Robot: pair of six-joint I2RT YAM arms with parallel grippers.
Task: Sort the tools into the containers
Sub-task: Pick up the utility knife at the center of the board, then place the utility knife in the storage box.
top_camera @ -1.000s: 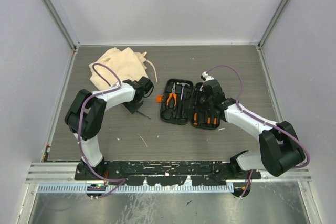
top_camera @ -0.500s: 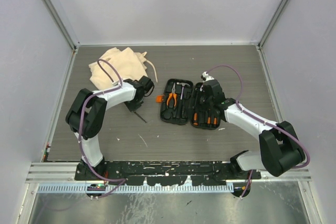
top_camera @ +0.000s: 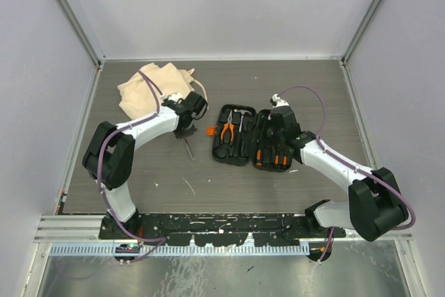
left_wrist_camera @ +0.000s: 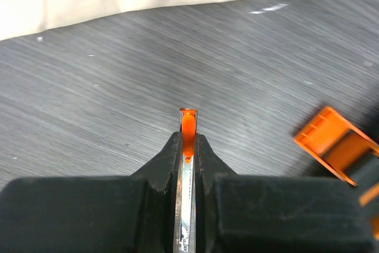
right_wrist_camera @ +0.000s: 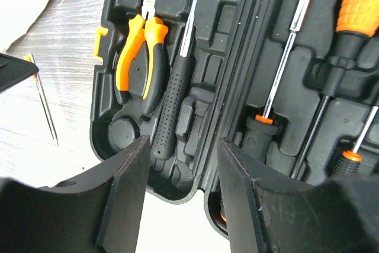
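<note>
Free table [top_camera: 229, 186] along near side, open case [top_camera: 221, 151] mid-table, bag [top_camera: 153, 85] apparently blocking far left.

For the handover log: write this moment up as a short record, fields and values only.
left gripper: shut on a thin steel tool, gripped near its orange end, between bag and case
right gripper: open, empty, above the case
tool case: open, lying flat, orange latch on the side facing the bag
left half of case: pliers, hammer
right half of case: screwdrivers
cloth bag: crumpled at the far left, no tool seen on it
</note>
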